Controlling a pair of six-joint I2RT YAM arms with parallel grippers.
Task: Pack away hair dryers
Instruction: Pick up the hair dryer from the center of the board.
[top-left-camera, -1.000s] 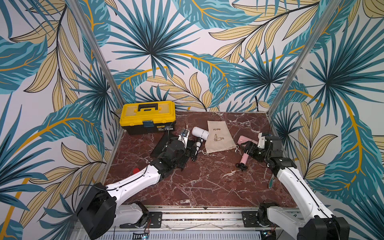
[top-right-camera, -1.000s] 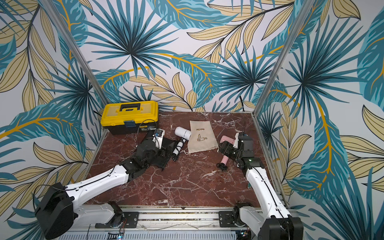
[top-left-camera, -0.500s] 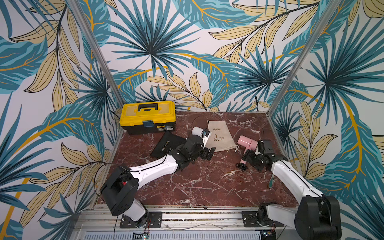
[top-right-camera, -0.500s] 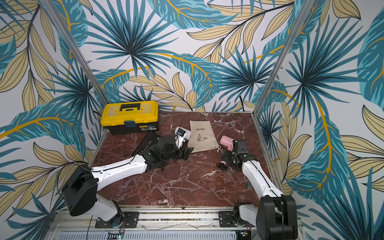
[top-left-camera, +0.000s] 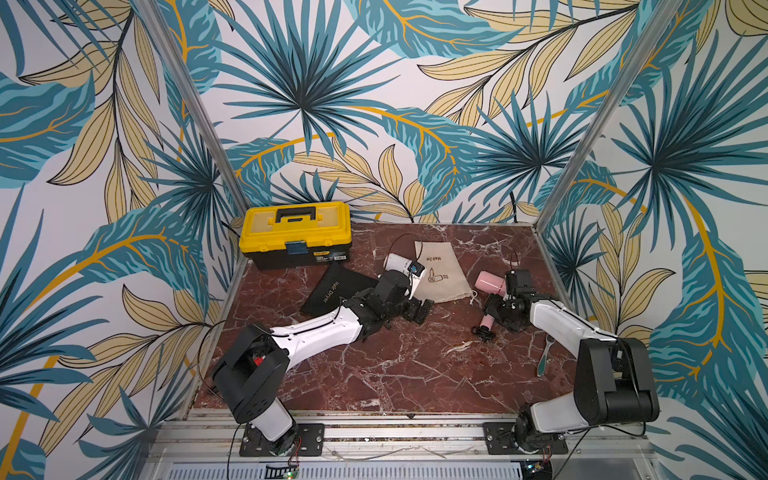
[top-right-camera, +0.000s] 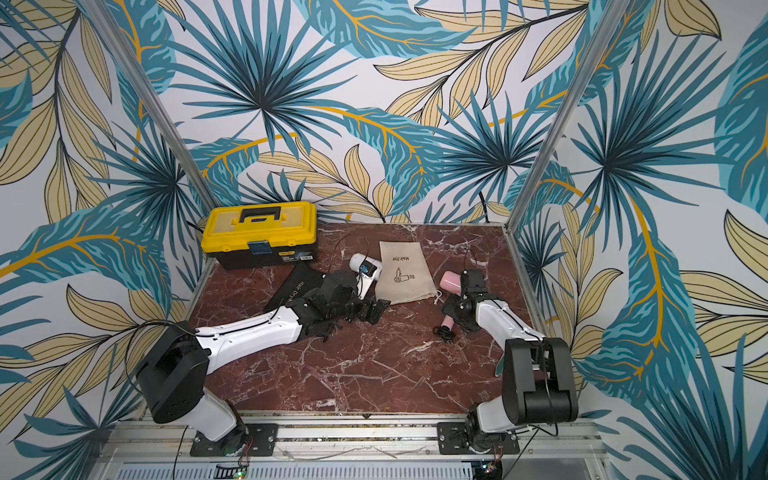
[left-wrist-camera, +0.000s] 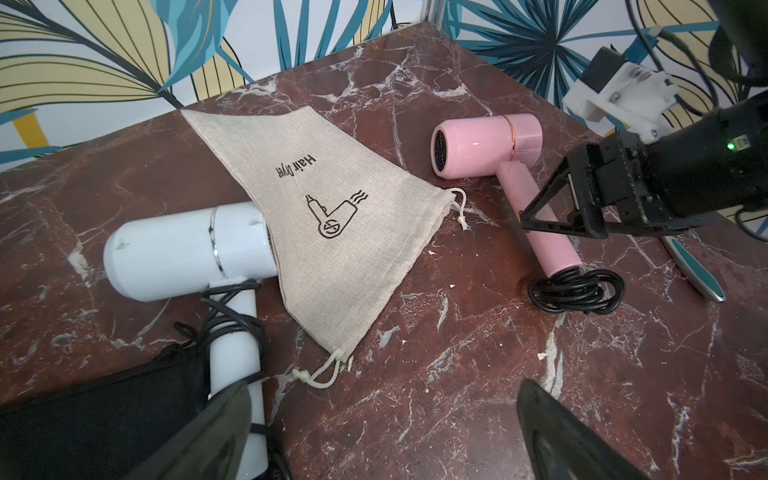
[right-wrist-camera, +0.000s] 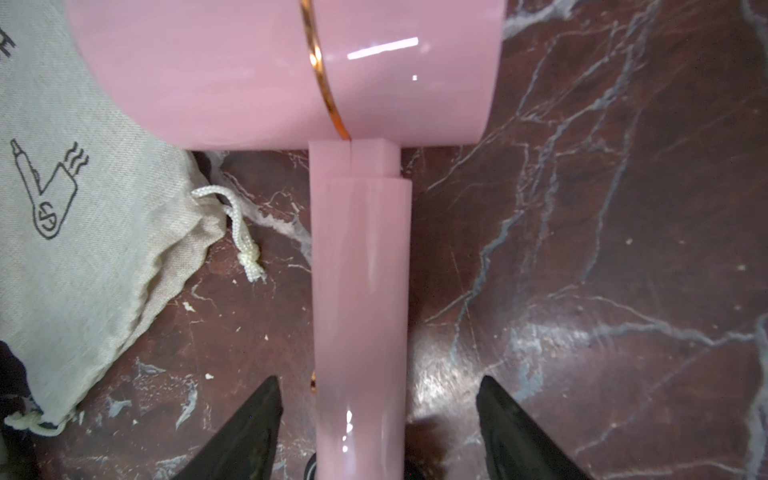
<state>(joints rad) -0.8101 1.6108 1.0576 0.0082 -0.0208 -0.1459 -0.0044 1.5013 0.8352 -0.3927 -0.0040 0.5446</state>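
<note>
The right end effector (right-wrist-camera: 376, 395) is hovering low over the pink dryer (top-left-camera: 490, 281). Its jaws are standing partly open and straddling the handle, with a gap showing on each side, so it is gripping nothing. The pink dryer is lying flat on the table (top-left-camera: 415, 374) at about 2 o'clock from the table's middle. Its barrel is sitting at the far end and its handle is pointing toward 6 o'clock, where its black cord (top-left-camera: 482, 332) is lying in a tight coil. The left end effector (top-left-camera: 419, 311) is reaching in from 8 o'clock with its jaws spread wide and holding nothing, just beside the drawstring corner of the beige bag (top-left-camera: 440, 274). The white dryer (top-left-camera: 397, 262) is lying at 12 o'clock from the middle. One end of its barrel is sitting under the beige bag's edge, black cord is winding round its handle, and the handle's lower end is meeting the black bag (top-left-camera: 332, 291). The beige bag is lying flat between the two dryers. The toolbox (top-left-camera: 296, 232) is sitting shut in the 10 o'clock corner, and a teal tool (top-left-camera: 544, 357) is lying at 4 o'clock beside the right arm.
</note>
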